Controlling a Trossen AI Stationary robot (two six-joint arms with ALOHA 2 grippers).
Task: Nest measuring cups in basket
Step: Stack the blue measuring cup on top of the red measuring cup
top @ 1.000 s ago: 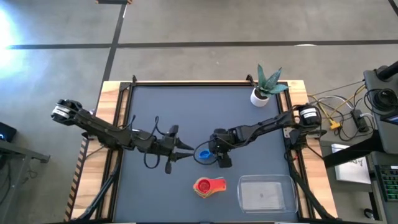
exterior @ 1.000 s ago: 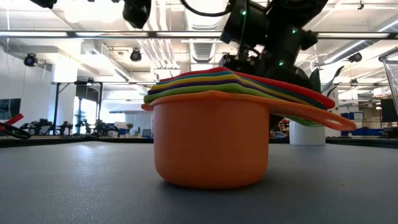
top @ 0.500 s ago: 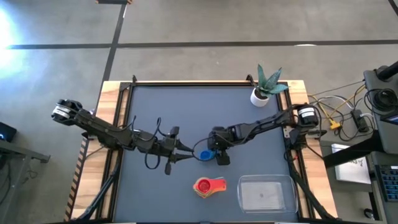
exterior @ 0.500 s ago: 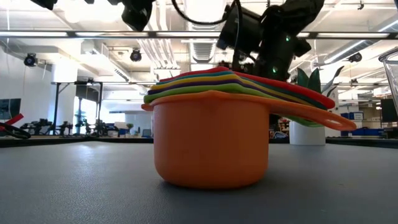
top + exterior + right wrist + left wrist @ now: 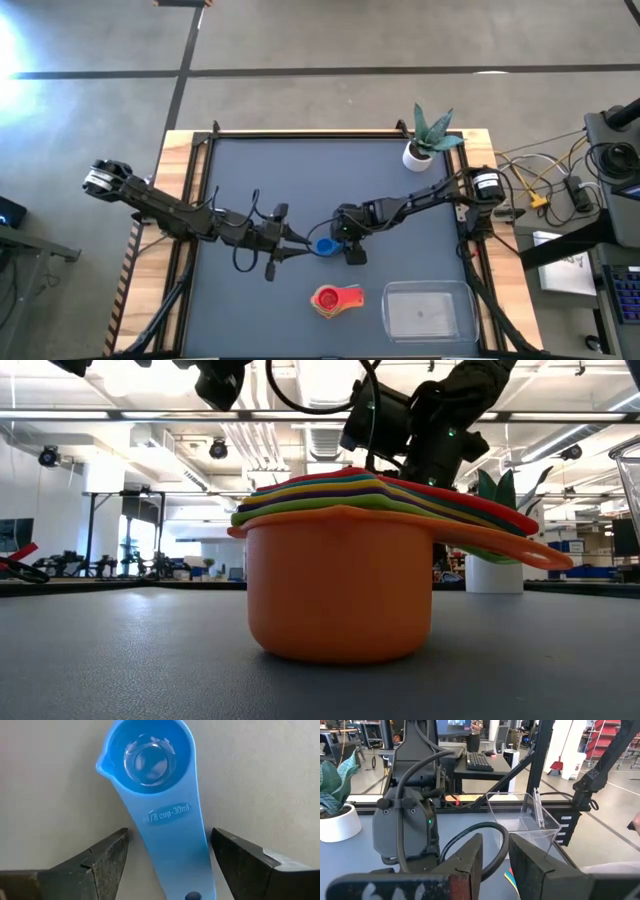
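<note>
The small blue measuring cup (image 5: 150, 765) stands on its base on the dark mat, its flat handle (image 5: 172, 835) running back between the fingers of my right gripper (image 5: 170, 855). That gripper (image 5: 337, 246) is open and slants down over the cup; a finger stands on each side of the handle without touching it. My left gripper (image 5: 303, 244) hovers level just left of the cup, its fingers (image 5: 470, 862) a narrow gap apart with nothing between them. The other cups sit nested in a stack (image 5: 334, 298), red on top, orange at the bottom (image 5: 340, 590). The clear basket (image 5: 428, 310) is at the near right.
A white plant pot (image 5: 418, 152) stands at the far right of the mat. The stack of cups sits just left of the basket, near the front edge. Black rails frame the mat (image 5: 300, 170), whose far half is bare.
My right gripper has come down and a little toward the table's left, closing in over the blue cup, its fingers still apart. The cup has shifted a little to the left.
</note>
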